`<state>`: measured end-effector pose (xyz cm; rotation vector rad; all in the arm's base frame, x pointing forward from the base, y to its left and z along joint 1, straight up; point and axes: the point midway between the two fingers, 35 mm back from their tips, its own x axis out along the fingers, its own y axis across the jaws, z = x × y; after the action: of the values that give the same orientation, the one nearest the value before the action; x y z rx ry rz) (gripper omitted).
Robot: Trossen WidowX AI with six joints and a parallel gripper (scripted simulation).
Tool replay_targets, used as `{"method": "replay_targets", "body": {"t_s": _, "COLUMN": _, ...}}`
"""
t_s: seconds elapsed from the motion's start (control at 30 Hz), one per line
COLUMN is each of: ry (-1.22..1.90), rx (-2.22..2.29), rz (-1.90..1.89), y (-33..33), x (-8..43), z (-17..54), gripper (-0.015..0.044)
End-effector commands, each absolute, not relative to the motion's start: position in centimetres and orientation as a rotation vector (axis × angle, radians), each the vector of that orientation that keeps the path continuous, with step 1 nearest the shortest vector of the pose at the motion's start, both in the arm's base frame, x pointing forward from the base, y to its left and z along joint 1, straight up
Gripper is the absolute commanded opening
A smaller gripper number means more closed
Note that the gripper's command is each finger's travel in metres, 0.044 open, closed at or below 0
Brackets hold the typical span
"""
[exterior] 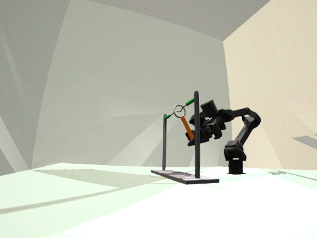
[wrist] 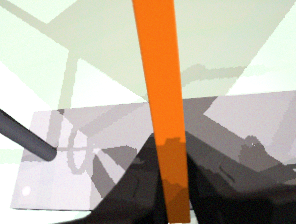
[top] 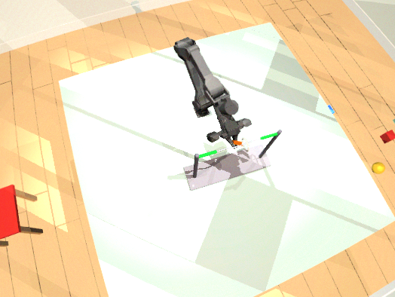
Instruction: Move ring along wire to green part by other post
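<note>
My gripper (top: 234, 145) (exterior: 191, 141) (wrist: 167, 139) is shut on the lower end of the orange handle (top: 237, 142) (exterior: 187, 127) (wrist: 160, 60). The handle slants up from the fingers to the ring (exterior: 173, 110), which is pale and faint in the top view. In the exterior view the ring is around the thin grey wire, between the green parts; whether they touch cannot be told. One green part (top: 207, 154) (exterior: 167, 116) is by the left post (top: 195, 166) (exterior: 164, 145), the other (top: 269, 136) (exterior: 190, 101) by the right post (top: 269, 145) (exterior: 197, 136). The ring is out of the wrist view.
Both posts stand on a flat base plate (top: 190, 182) (exterior: 202, 180) (wrist: 35, 185). The arm reaches in from one long side of it. A red block (top: 387, 136), a yellow ball (top: 378, 168) and a red stool (top: 8, 212) are far off.
</note>
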<state>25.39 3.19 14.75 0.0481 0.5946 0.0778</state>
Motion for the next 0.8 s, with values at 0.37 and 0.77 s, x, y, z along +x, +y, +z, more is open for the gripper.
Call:
{"method": "replay_targets", "body": {"t_s": 0.37, "ry": 0.547, "rx": 0.295, "rz": 0.078, "y": 7.7, "x": 25.8, "z": 15.4, "gripper": -0.0150}}
{"method": "replay_targets", "body": {"t_s": 0.77, "ry": 0.539, "rx": 0.250, "rz": 0.066, "y": 8.3, "x": 25.8, "z": 15.7, "gripper": -0.0150}}
